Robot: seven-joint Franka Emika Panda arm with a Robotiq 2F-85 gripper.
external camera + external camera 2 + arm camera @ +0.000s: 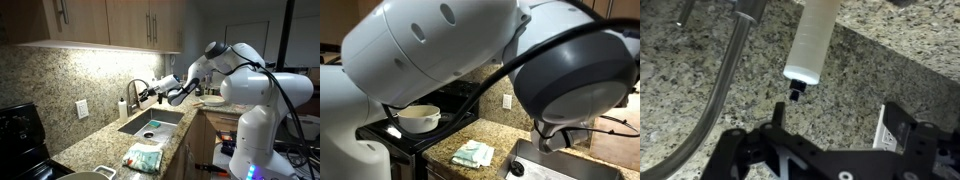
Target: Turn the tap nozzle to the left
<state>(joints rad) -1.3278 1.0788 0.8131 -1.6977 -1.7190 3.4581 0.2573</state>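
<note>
The tap nozzle (135,88) is a thin silver arched spout behind the sink (150,124). In the wrist view it runs as a curved metal tube (712,95) down the left side. My gripper (155,94) reaches toward it from the right at spout height. In the wrist view the gripper (840,122) is open. Granite backsplash and a white soap dispenser show between the two black fingers, and the nozzle lies outside the left finger, apart from it. In an exterior view my arm (450,50) hides the nozzle and gripper.
A white soap dispenser (123,108) stands beside the tap and shows in the wrist view (808,45). A wall outlet (886,128) lies behind the right finger. A folded cloth (143,157) lies on the counter. A bowl (418,118) sits on the stove. Cabinets hang above.
</note>
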